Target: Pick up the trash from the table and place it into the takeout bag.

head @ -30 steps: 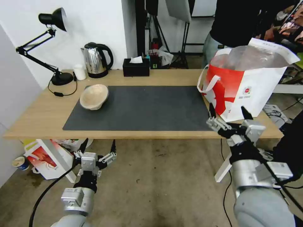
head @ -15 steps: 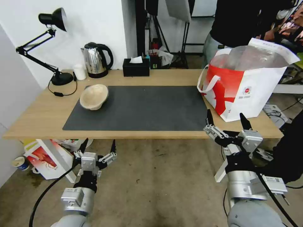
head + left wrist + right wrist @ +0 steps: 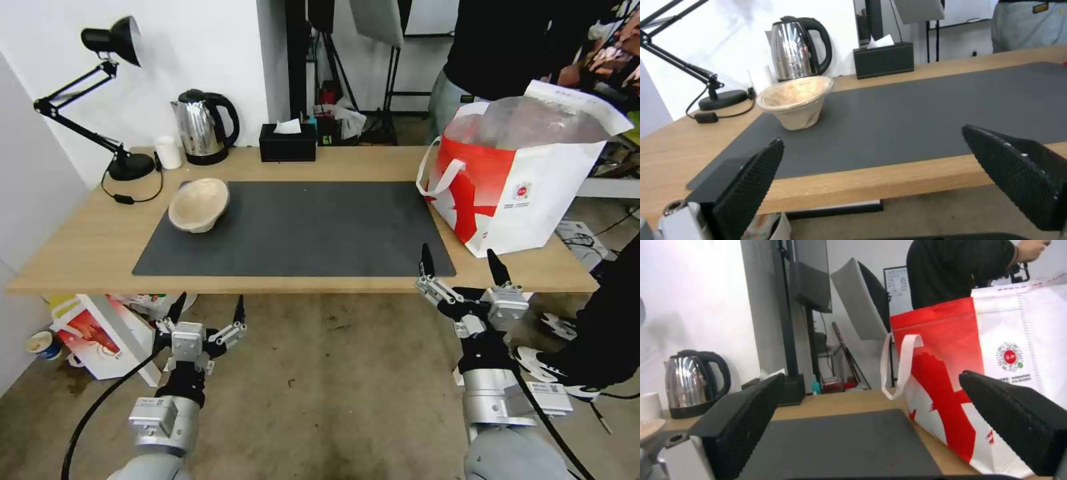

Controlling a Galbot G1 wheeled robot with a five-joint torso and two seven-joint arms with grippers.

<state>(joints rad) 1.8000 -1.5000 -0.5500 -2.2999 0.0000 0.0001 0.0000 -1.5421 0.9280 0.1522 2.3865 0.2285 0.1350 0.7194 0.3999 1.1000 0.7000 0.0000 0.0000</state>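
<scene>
On the table (image 3: 80, 253) sits one beige pulp bowl (image 3: 199, 203), tilted at the mat's (image 3: 300, 227) far-left corner; one takeout bag (image 3: 527, 180) stands far right. Two grippers, both spread wide, holding nothing — left gripper (image 3: 207, 310) below the near edge, right gripper (image 3: 459, 263) just near the bag. Right wrist view catches the bag's logo.

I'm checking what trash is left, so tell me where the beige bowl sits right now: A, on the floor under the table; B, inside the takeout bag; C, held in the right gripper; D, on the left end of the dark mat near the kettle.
D: the beige bowl rests on the left end of the dark mat, just in front of the kettle, with both grippers open and empty.
</scene>
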